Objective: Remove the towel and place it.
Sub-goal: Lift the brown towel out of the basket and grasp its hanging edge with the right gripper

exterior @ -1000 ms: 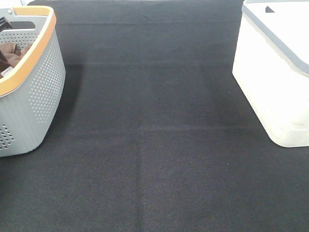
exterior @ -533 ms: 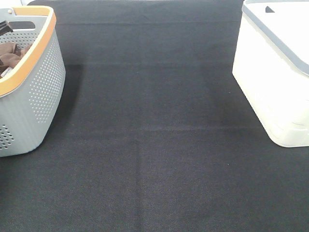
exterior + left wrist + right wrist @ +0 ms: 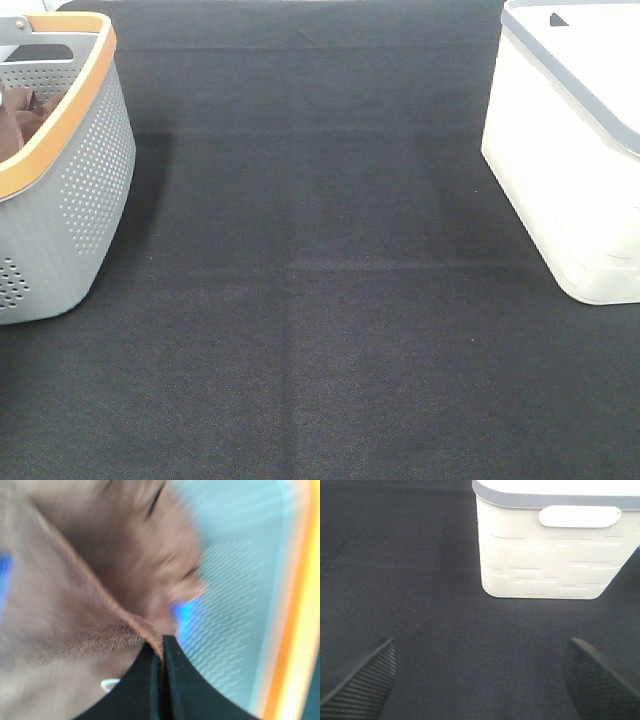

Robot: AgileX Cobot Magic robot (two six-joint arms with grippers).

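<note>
The rust-brown towel (image 3: 85, 595) fills most of the blurred left wrist view, and my left gripper (image 3: 161, 652) is shut on a fold of its hemmed edge inside the grey basket (image 3: 235, 605). From the high camera only a brown patch of towel (image 3: 20, 112) shows inside the grey basket with the orange rim (image 3: 75, 100) at far left; the left gripper itself is out of that view. My right gripper (image 3: 480, 677) hangs open over bare black cloth, its two fingertips (image 3: 360, 680) far apart, in front of the white bin (image 3: 550, 545).
A white bin with a grey rim (image 3: 570, 150) stands at the right edge of the black-covered table (image 3: 320, 300). The grey basket's perforated wall faces the middle of the table.
The left gripper has closed on the towel. Its dark tip, seen in the basket before, has left the high view, and the brown cloth there has shifted slightly.
</note>
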